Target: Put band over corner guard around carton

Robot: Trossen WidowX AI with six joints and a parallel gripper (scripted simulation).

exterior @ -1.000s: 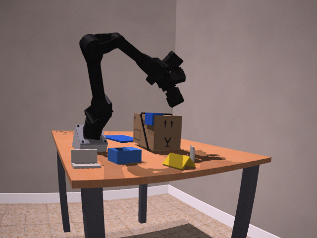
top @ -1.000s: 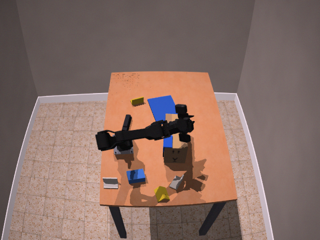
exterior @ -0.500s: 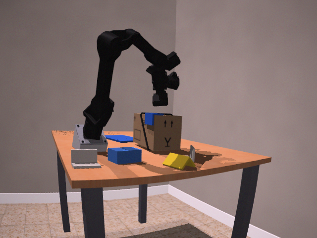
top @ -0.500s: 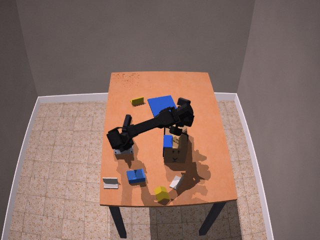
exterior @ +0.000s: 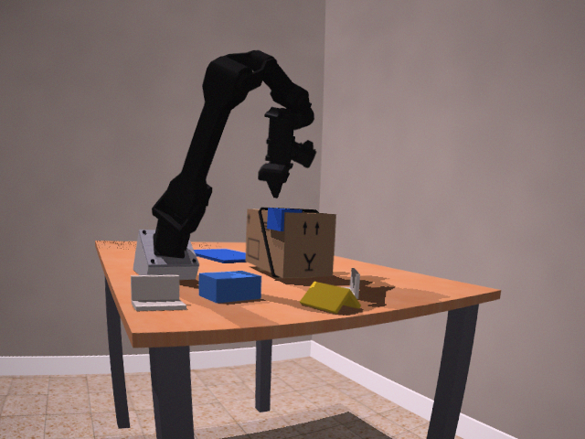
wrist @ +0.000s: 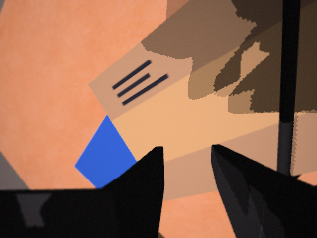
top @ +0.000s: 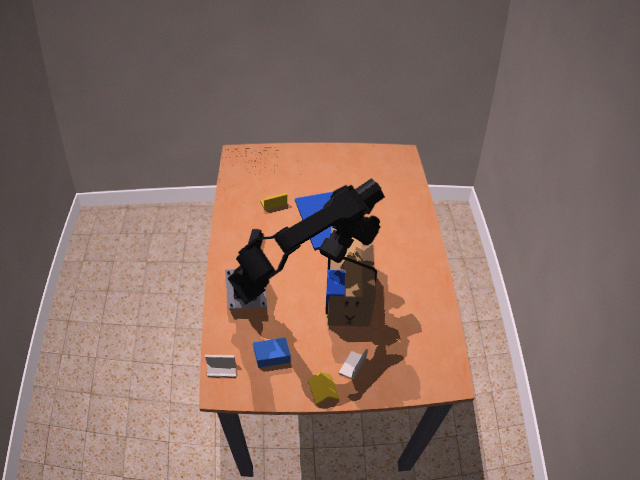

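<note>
The black parallel-jaw gripper (exterior: 275,192), narrowed and grasping nothing, hovers above the brown cardboard carton (exterior: 302,245); next, I judge, descend onto the thin black band (wrist: 288,74) right of the jaws.

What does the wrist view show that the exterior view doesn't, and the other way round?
Only the wrist view shows the three dark lines printed on the carton and the gap between the fingers, with nothing in it. Only the exterior view shows the whole arm, the guard on the carton's top edge, the carton's arrows, and the gripper hanging above the carton. Both show the carton, the band and the table.
</note>
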